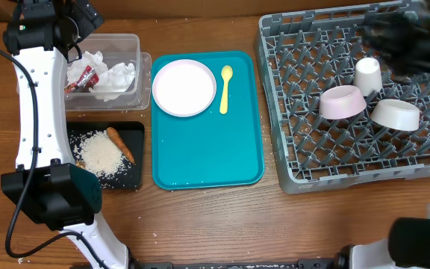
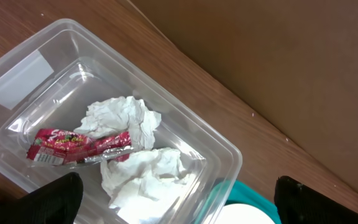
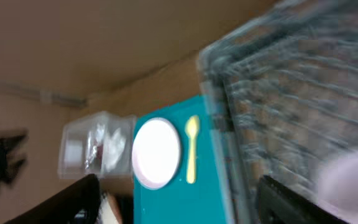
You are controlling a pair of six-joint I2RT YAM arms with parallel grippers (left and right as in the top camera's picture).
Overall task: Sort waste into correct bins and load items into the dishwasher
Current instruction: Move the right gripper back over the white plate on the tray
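A round white plate (image 1: 184, 87) and a yellow spoon (image 1: 225, 88) lie on the teal tray (image 1: 207, 149). A pink bowl, a white bowl (image 1: 342, 101) (image 1: 396, 114) and a cup (image 1: 367, 75) sit in the grey dish rack (image 1: 312, 149). The clear tub (image 1: 136, 45) holds a red-and-white wrapper (image 2: 79, 145) and crumpled napkins (image 2: 123, 118). Rice (image 1: 99, 155) and a carrot stick (image 1: 120, 144) lie in the black tray (image 1: 134, 179). My left gripper (image 2: 182, 202) hangs open and empty over the tub. My right gripper (image 3: 182, 202), a dark blur (image 1: 405, 37) above the rack's far corner, is open and empty.
The left arm's white links (image 1: 36, 112) run down the table's left side beside both bins. The rack's raised rim (image 1: 271, 97) borders the teal tray on the right. Bare wood (image 1: 215, 224) shows along the front of the table.
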